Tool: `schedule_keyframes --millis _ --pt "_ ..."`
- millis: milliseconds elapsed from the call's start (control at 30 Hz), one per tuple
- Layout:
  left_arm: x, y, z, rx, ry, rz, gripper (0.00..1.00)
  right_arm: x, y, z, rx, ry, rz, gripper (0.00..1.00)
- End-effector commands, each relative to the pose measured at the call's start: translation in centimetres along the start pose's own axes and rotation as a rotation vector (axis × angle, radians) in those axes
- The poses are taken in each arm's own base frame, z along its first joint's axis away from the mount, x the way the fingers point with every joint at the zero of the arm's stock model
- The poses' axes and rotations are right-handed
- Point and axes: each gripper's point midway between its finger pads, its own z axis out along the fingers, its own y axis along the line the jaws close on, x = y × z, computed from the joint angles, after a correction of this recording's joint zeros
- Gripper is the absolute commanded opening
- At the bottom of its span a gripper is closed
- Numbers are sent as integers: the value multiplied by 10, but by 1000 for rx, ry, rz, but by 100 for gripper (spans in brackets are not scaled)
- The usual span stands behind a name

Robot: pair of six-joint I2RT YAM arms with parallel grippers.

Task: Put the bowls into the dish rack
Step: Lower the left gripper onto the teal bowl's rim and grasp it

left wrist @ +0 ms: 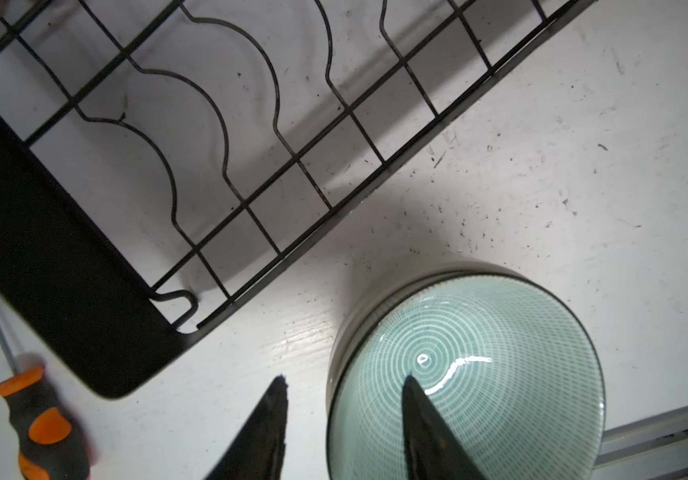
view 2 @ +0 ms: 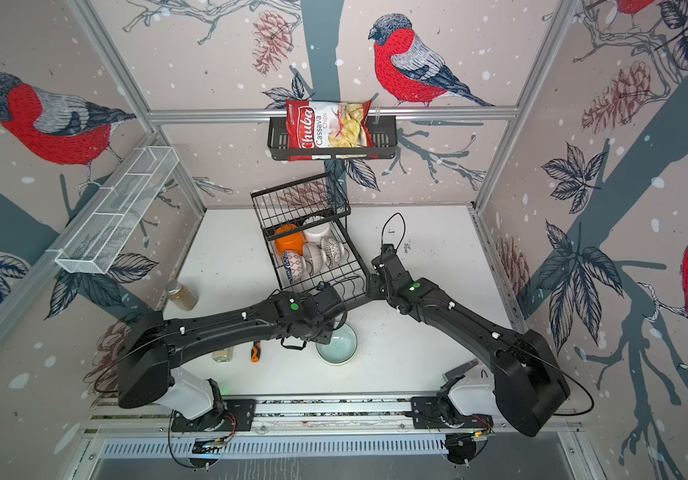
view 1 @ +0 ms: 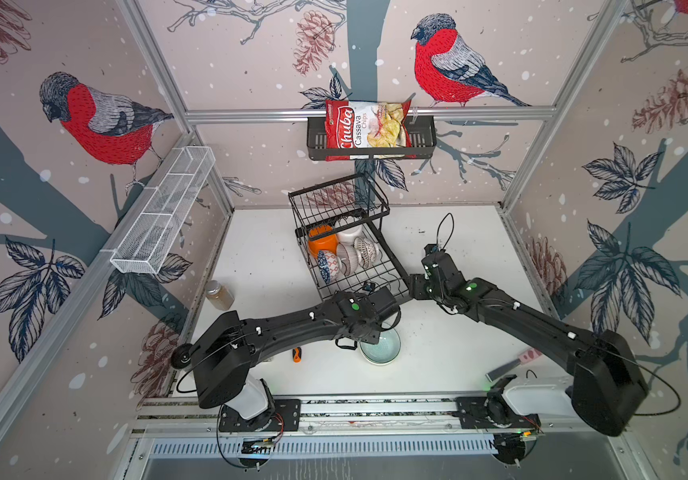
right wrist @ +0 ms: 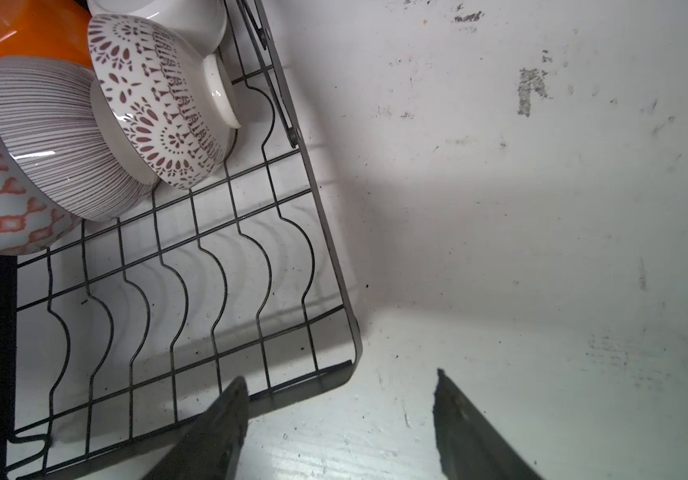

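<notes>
Left fingers (left wrist: 425, 424) spread astride teal bowl (left wrist: 500, 332) rim, right fingers (right wrist: 217, 428) spread over dish rack (right wrist: 337, 266) corner

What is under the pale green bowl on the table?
A cream bowl: only its rim and a strip of wall show beneath the green bowl. Its inside is covered.
</notes>
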Motion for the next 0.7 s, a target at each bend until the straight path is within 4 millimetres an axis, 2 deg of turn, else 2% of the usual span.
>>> schedule_keyframes --millis 0,233,667 --pt "2 4 2 -32 7 12 42 -6 4 0 -24 -24 0 71" --pt "5 4 12 -57 32 19 39 0 4 6 -22 -5 -5 70" --pt "5 2 18 -59 30 28 20 3 4 7 -29 -2 2 69"
